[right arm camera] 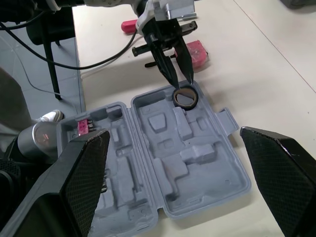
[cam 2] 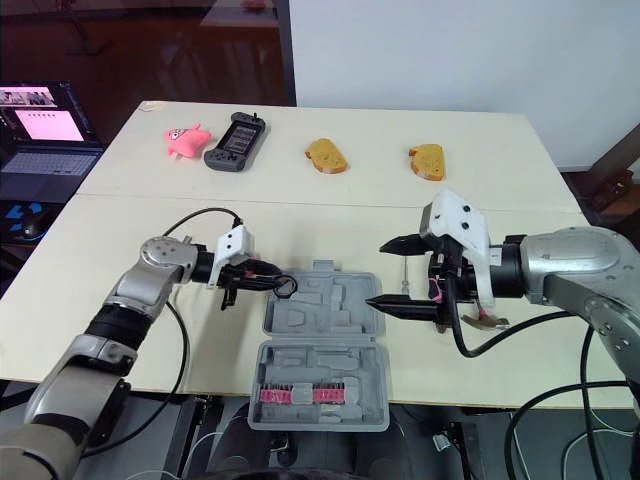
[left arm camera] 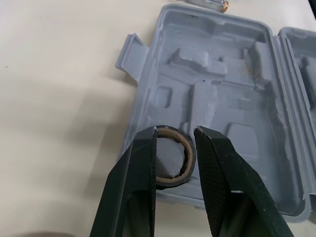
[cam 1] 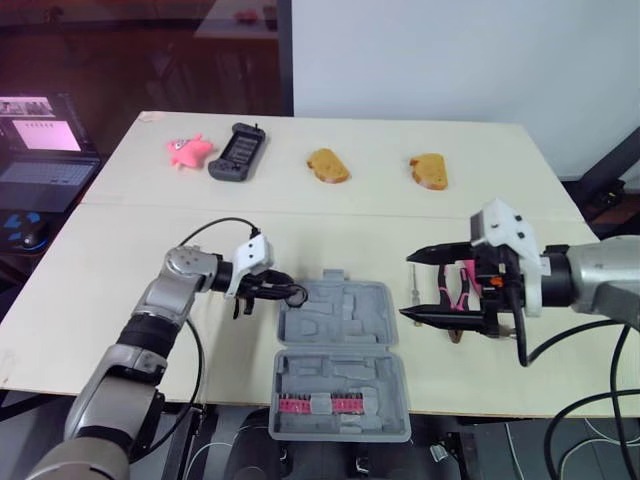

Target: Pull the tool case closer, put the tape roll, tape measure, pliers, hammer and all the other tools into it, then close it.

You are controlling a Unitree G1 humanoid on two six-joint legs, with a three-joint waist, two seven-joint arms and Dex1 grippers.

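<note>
- The left claw (left arm camera: 175,136) is just above the tape roll (left arm camera: 174,163), its fingertips closer together than the roll is wide
- The roll is at the left far corner of the open tool case (cam 1: 340,325), which lies at the near edge of the worktop (cam 1: 120,260), between the two arms
- I cannot tell whether the roll already touches the moulded tray
- The step in hand looks like seating the roll. To do it well, make sure it bears on a recess wide enough to take it, and only then move the arm away
- Leaving it tilted risks it rolling left over the rim onto the worktop, so it should lie flat
- The arm should lift straight away afterwards so a finger does not drag the roll back out
- The right claw (cam 1: 405,286) has its fingers wide apart and grips nothing. It hovers just right of the case, above the pink-handled pliers (cam 1: 464,284)
- It should stay off the case so the tray is not nudged while the roll is being seated
- The near half of the case holds a row of pink bits (cam 1: 320,403)
- No brand, label or writing can be read on the case, the roll or the bits
</note>
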